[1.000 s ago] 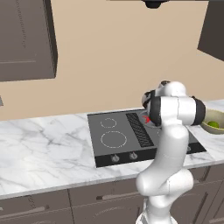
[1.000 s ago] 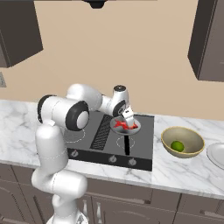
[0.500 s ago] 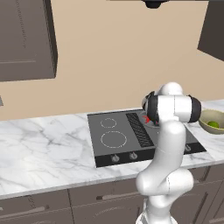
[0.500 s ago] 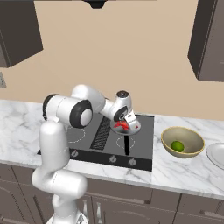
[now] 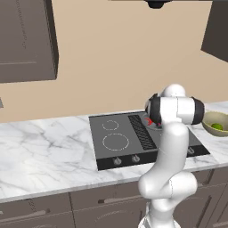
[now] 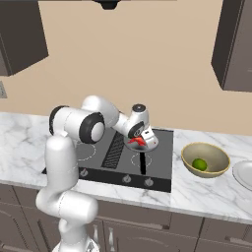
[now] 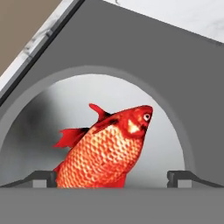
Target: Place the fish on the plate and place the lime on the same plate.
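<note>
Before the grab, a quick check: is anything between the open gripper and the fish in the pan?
Nothing visible. The gripper is open, its fingertips either side of the fish, which lies in the pan on the cooktop.

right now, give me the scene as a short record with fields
fish: lying in the pan on the stove, between the open finger tips, not gripped
gripper: open, low over the fish
lime: in the tan bowl, on the counter right of the stove
plate: at the right edge of the right base view, beyond the bowl, nothing seen on it
task state: neither fish nor lime on the plate yet
</note>
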Motion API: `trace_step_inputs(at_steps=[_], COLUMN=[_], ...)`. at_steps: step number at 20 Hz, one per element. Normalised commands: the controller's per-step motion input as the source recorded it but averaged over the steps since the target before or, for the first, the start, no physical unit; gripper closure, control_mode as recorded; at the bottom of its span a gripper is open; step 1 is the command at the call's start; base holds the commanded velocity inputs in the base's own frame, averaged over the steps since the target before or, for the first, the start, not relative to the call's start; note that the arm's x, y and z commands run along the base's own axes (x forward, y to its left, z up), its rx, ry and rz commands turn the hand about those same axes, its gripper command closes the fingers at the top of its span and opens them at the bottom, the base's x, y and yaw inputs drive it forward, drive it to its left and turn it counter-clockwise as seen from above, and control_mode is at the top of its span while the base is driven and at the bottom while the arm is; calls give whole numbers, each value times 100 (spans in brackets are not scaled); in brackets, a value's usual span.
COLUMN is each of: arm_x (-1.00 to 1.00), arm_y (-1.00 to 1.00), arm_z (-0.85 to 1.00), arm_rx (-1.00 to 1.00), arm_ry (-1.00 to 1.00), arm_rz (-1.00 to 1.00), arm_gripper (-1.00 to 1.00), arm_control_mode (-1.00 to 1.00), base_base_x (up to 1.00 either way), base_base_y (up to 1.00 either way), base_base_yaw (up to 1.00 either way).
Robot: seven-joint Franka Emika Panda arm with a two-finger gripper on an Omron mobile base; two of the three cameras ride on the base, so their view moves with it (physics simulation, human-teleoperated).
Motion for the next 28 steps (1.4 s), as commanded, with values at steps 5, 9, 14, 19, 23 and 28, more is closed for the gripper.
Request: trace_step_inputs(at_steps=[5,9,14,19,23,28], arm_x=[3,2,19,18,2,0], arm_y=[0,0,0,0,0,0], arm_z=[-18,-22,-14,-2,0,19], arm_rx=[0,0,0,0,0,3], arm_ry=[-2,-5,-7,-2,0,-7], arm_rz=[0,0,0,0,0,0], arm_gripper=[-100,-100,-100,-100,100,100], arm_control_mode=[-100,-100,-100,-100,-100,-100], base_base_x=[0,0,0,0,0,0], base_base_y=[0,0,0,0,0,0], base_base_yaw=[0,0,0,0,0,0])
